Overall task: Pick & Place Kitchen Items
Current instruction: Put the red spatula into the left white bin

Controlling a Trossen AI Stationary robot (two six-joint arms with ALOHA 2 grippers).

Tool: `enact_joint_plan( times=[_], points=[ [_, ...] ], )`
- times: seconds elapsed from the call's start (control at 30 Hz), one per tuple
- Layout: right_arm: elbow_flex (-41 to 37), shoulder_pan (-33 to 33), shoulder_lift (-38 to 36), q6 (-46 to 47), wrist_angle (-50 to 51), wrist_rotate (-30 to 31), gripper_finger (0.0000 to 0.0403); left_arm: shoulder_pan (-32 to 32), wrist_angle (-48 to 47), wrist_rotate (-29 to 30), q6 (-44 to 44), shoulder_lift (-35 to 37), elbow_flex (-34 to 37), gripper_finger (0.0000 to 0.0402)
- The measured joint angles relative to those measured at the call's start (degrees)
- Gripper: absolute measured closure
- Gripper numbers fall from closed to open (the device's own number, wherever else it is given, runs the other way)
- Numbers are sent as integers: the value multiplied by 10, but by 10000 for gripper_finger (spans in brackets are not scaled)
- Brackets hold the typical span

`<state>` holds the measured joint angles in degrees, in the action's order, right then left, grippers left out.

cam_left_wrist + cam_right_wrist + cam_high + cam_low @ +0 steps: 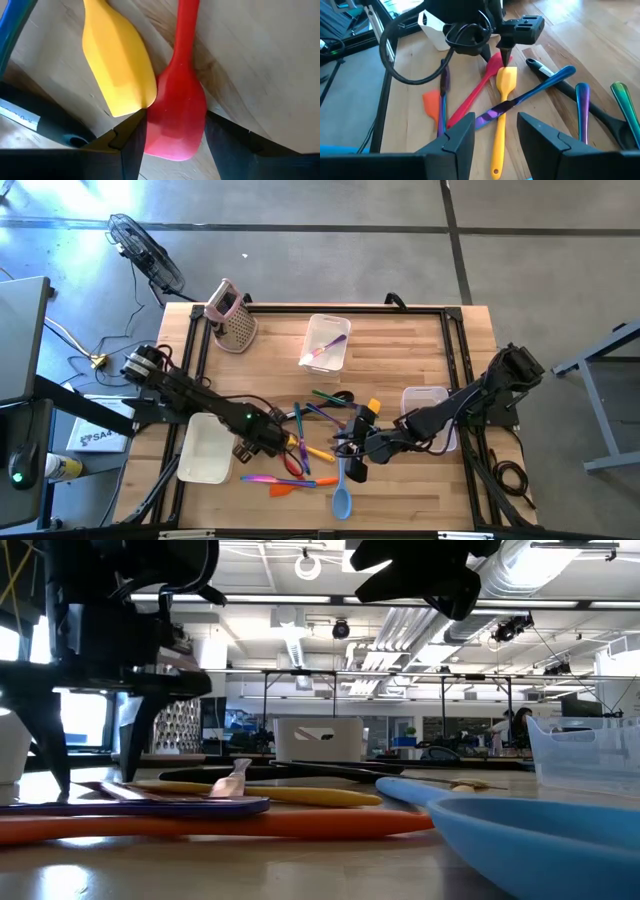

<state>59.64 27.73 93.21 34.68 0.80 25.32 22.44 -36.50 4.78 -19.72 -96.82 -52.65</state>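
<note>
Wood-slat table (400,345) on a concrete floor, open workshop hall behind it with ceiling ducts and strip lights.

Left gripper (172,137) is down on the table in the middle of the utensil pile, fingers (127,145) part-open and straddling the blade of the red spatula (177,117). Blade sits between the fingers; can't tell whether the pads touch it, and it lies flat on the wood, not lifted. The yellow spatula (117,65) lies just beside, its blade edge touching or slightly overlapping the red blade next to one finger. Risk of pinching both.

The relation that matters: the red spatula's handle runs straight away from the left gripper, so the long axis is in line with the approach and the fingers close across the blade width. Good alignment; a straight lift should do, if the yellow one stays out.

Right gripper (495,135) hovers over the same pile from the opposite side, jaws part-open and empty, facing the left gripper. The left is clearly the nearer one for the red spatula.

Further out: blue spoon (341,498), orange spatula (290,487), purple and green utensils scattered mid-table. White bin (205,448) just beside the left arm, clear bin (425,405) by the right arm, a third bin (328,340) further back with one utensil in it, pink grater (233,318) at the far corner.
</note>
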Motion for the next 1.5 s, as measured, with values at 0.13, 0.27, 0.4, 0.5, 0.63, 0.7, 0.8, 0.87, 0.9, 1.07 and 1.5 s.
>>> enact_joint_plan(
  times=[0.13,0.27,0.4,0.5,0.63,0.7,0.8,0.87,0.9,1.07,1.5],
  points=[
    [0,0,0,0,-2,0,263,-11,24,-14,-9,2,23,210],
    [0,0,0,0,-2,0,263,-27,45,-36,-3,3,45,214],
    [0,0,0,0,-2,0,263,-41,51,-51,8,3,50,240],
    [0,0,0,0,-2,0,263,-40,59,-49,9,3,51,264],
    [0,0,0,0,-2,0,263,-40,64,-49,7,3,51,290],
    [0,0,0,0,-2,0,263,-40,65,-49,7,3,51,299],
    [0,0,0,0,-2,0,263,-41,66,-52,7,3,51,310],
    [0,0,0,0,-2,0,263,-41,67,-58,5,3,51,317],
    [0,0,0,0,-2,0,263,-41,67,-60,4,3,52,321],
    [0,0,0,0,-2,0,263,-42,66,-75,-17,2,52,367],
    [0,0,0,0,-2,0,263,-41,8,-76,-6,9,25,387]
  ],
)
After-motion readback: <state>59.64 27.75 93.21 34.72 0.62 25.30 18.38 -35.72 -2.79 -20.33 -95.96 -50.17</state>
